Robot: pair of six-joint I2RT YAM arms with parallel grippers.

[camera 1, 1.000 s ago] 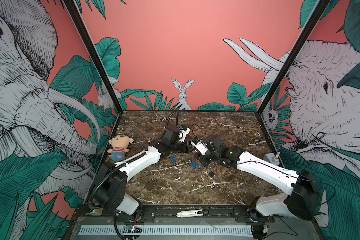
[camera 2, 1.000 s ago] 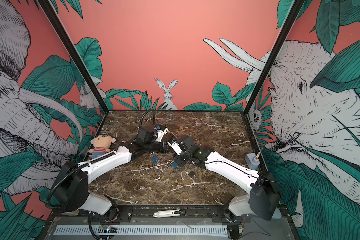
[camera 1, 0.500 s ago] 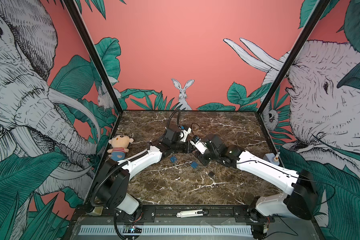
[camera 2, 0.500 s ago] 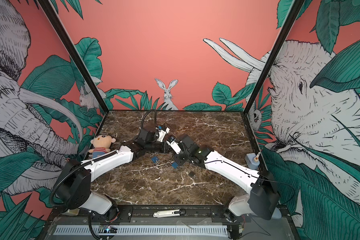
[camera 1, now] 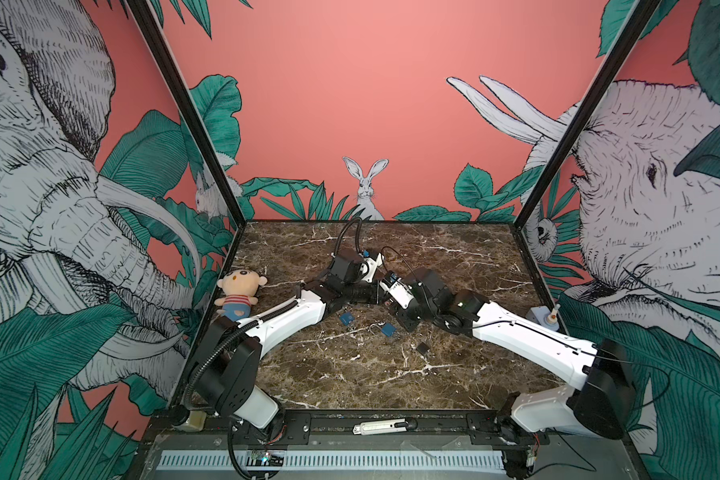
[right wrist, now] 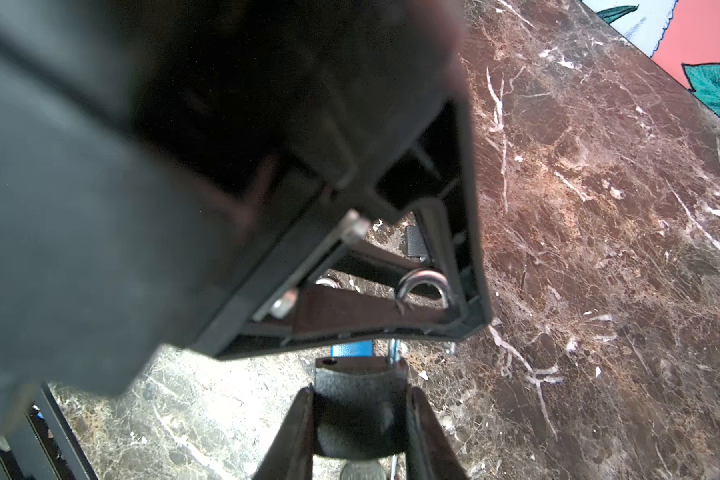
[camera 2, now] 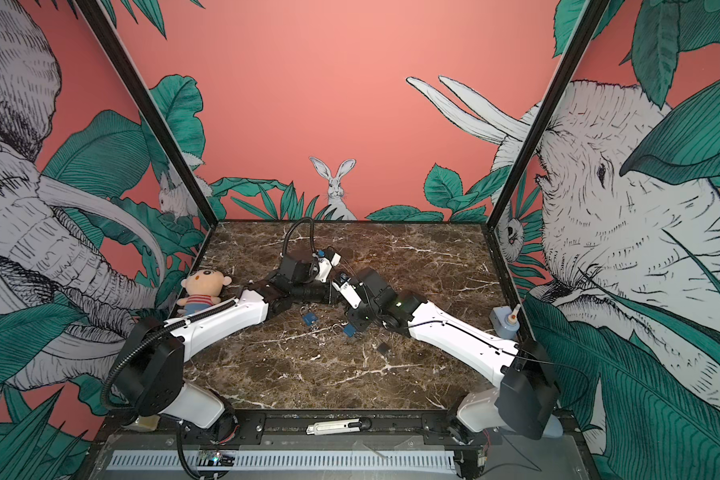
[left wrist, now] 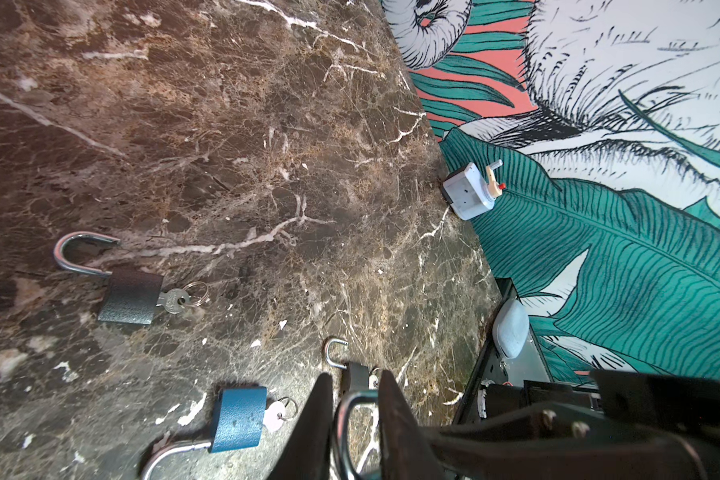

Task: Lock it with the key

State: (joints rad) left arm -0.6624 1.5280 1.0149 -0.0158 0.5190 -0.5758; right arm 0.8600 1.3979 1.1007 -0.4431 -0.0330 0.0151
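A: Top views?
B: In a top view the left gripper (camera 1: 378,291) and right gripper (camera 1: 388,300) meet tip to tip over the table (camera 1: 350,374). The held lock is hidden between them. Spare locks (camera 1: 388,329) lie close on the grippers' near side.
A: Left wrist?
B: Left fingers (left wrist: 393,411) narrow, either side of the shackle (left wrist: 338,419). Pressing it or not, can't tell. Small black lock (left wrist: 356,374) just past the tips, blue lock (left wrist: 238,419) beside them, dark lock (left wrist: 129,297) farther out with a key (left wrist: 174,301) in it. Key stamp unreadable.
A: Right wrist?
B: Right gripper clamps the padlock (right wrist: 358,411) body between both fingers. The shackle runs ahead into the left gripper. Silver edge (right wrist: 360,471) under the body, maybe a key head, not sure. No readable writing.
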